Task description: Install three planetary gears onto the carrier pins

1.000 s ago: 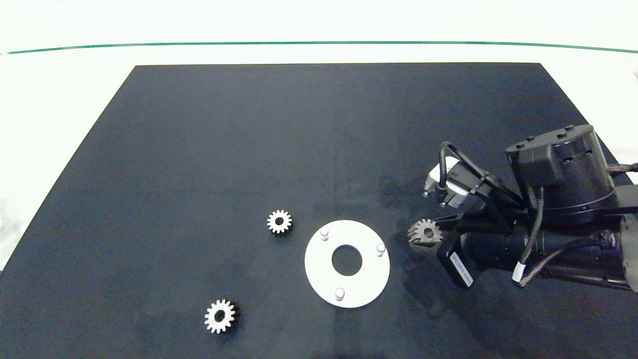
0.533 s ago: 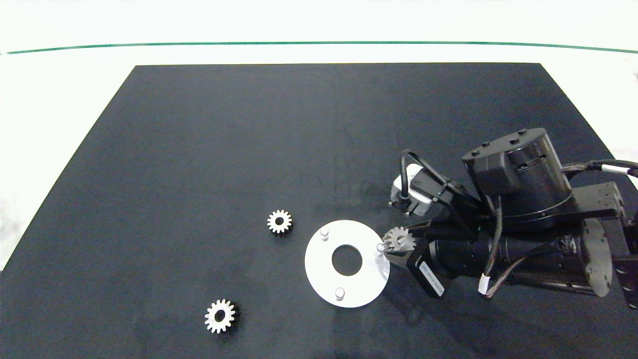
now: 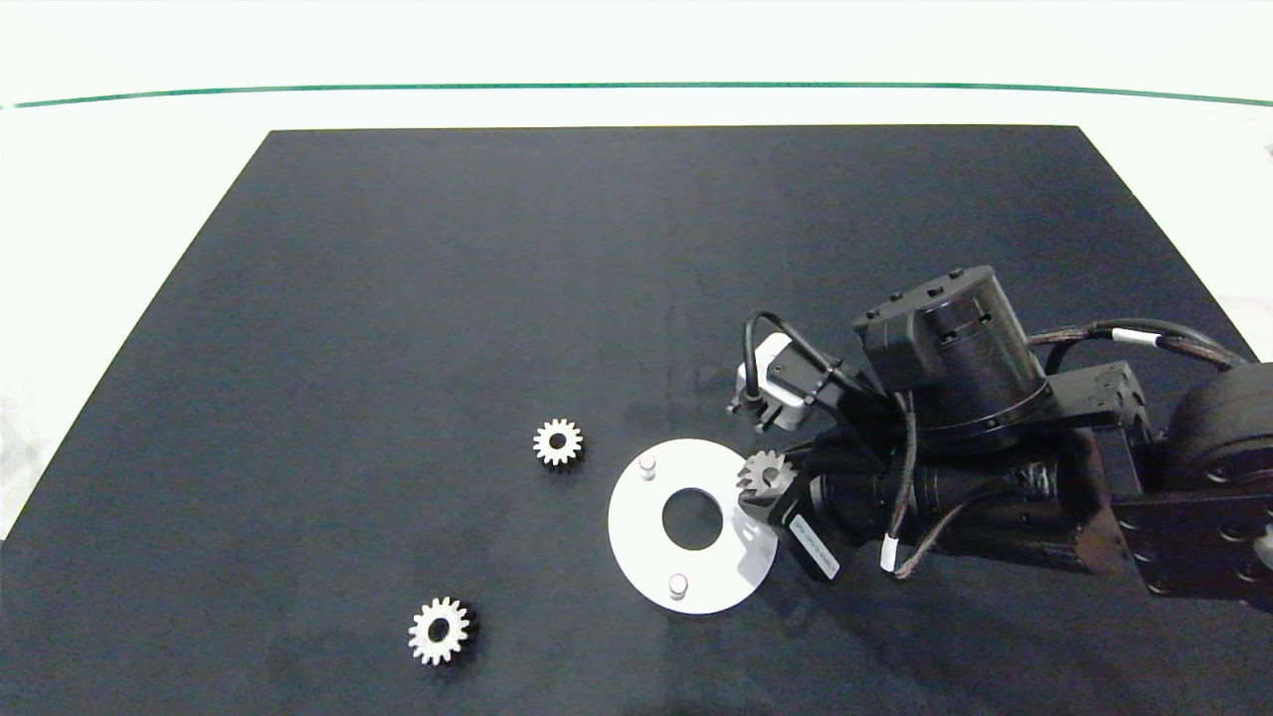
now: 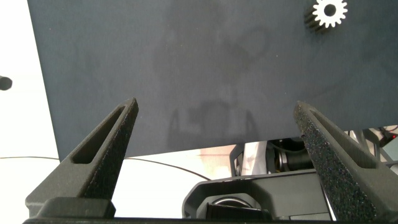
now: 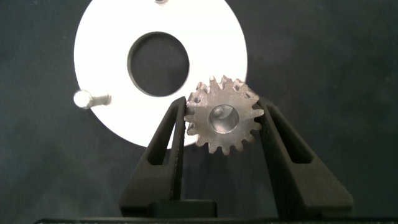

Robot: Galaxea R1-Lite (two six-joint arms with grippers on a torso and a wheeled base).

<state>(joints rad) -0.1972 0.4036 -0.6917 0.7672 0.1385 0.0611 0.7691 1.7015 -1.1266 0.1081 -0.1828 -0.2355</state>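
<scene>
Head view: the right pincer (image 3: 771,484) grips a planetary gear (image 3: 764,471) over the white disc's (image 3: 636,527) right edge.

Gears: three, namely one (image 3: 557,442) beside the disc, one (image 3: 439,630) nearer the mat's front edge, one (image 3: 765,472) over the disc's rim. White disc (image 3: 636,537): one, on one black mat (image 3: 497,278). Pins showing on the disc: two (image 3: 647,463) (image 3: 678,585).

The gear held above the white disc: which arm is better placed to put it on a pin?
The right. Its gripper already clamps the gear over the disc's right edge, where one pin is hidden. The left gripper hangs open and empty, off the disc.
</scene>
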